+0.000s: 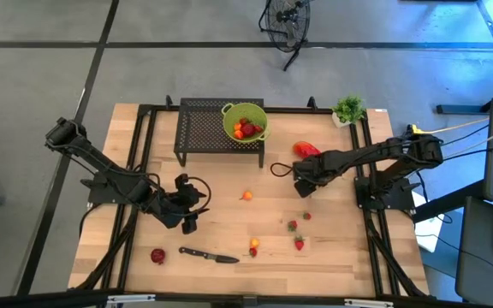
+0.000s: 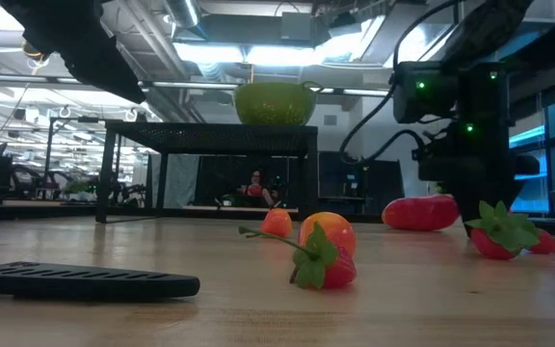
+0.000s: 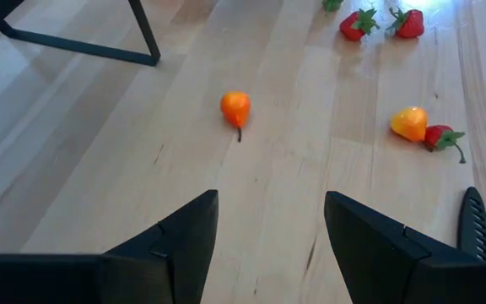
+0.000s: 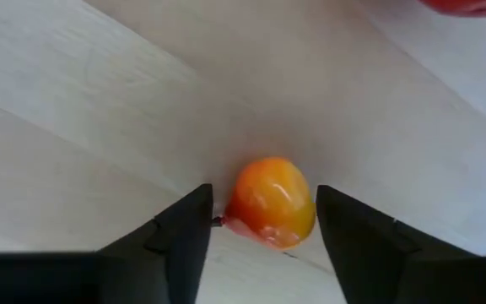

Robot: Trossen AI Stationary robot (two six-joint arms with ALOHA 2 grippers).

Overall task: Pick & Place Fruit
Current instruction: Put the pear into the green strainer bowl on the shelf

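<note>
Small fruit lie scattered on the wooden table: an orange one point(image 1: 246, 196), red strawberries point(image 1: 294, 225) point(image 1: 299, 244), an orange-and-red pair point(image 1: 253, 246) and a dark red one point(image 1: 157, 255). A bigger red piece point(image 1: 306, 150) lies by the rack. My right gripper point(image 1: 305, 184) points down at mid-right, its open fingers on either side of an orange-yellow fruit point(image 4: 272, 201) that lies on the table. My left gripper point(image 3: 271, 245) hangs open over the left part of the table, holding nothing. My right gripper comes from above, pointing down, with one finger point(image 4: 180, 232) on each side of the orange-yellow fruit. The gaps are very narrow, and I cannot tell whether either finger touches it. The fruit rests on the table.
A lime-green bowl point(image 1: 245, 121) with red fruit in it stands on a black mesh rack point(image 1: 199, 128) at the far middle. A black-handled knife point(image 1: 208, 255) lies near the front edge. A small potted plant point(image 1: 349, 109) stands at the far right. The table's middle has small fruit on it.
</note>
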